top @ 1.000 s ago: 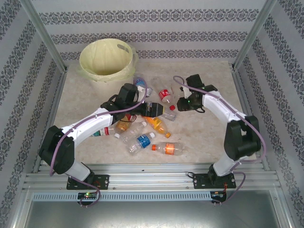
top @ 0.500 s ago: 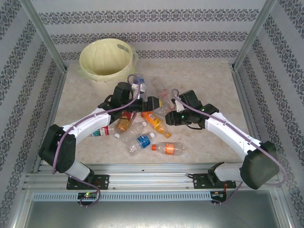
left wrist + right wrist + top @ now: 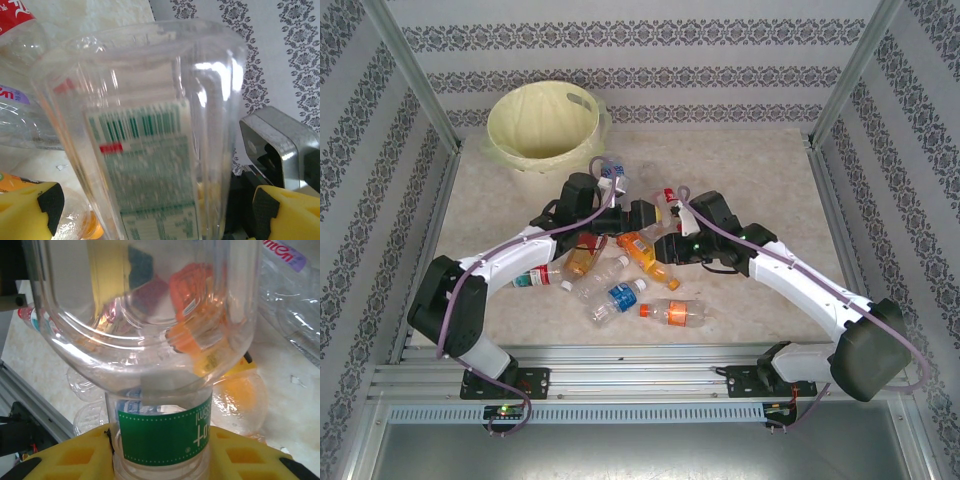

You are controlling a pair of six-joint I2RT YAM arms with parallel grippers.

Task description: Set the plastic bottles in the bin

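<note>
**A:** Status of your right tool?

**B:** My right tool [image 3: 162,462] is pinching the green-label bottle [image 3: 160,432], with its yellow pads tight against the label.

**A:** And the left?

**B:** My left tool [image 3: 155,212] is spread. One yellow finger [image 3: 30,210] sits on each side of a printed bottle [image 3: 150,150], with a gap on both sides. I can't tell whether that is the same bottle.

**A:** Where is all this?

**B:** From above, both tools meet mid-worktop [image 3: 760,180], just beyond the pile [image 3: 610,285] of loose bottles. An orange bottle [image 3: 650,260] lies just beside my right tool.

**A:** The bin?

**B:** The bin [image 3: 545,125] stands upright in the far left corner, apart from the pile and from both tools.
</note>
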